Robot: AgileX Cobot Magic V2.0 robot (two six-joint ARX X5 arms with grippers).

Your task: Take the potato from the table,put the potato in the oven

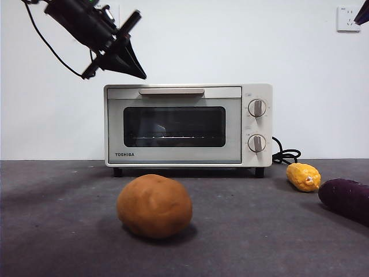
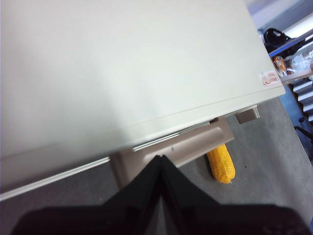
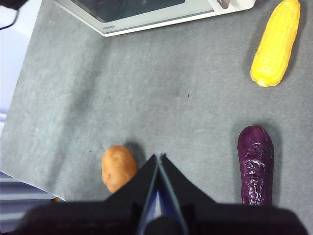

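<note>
left gripper [image 1: 140, 75] hangs at 11 o'clock above the boxy cream oven [image 1: 187, 125], jaws pressed together, empty. right gripper [image 3: 159, 157] likewise closed, holding nothing. smooth, dented potato [image 1: 154, 206] sits on the matte grey table [image 1: 57, 231] at 6 o'clock before the oven.

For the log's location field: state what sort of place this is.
Probably a lab test bench staged as a kitchen: a toaster oven on a bare grey table, a plain white wall with a socket, and loose vegetables such as the potato.
</note>
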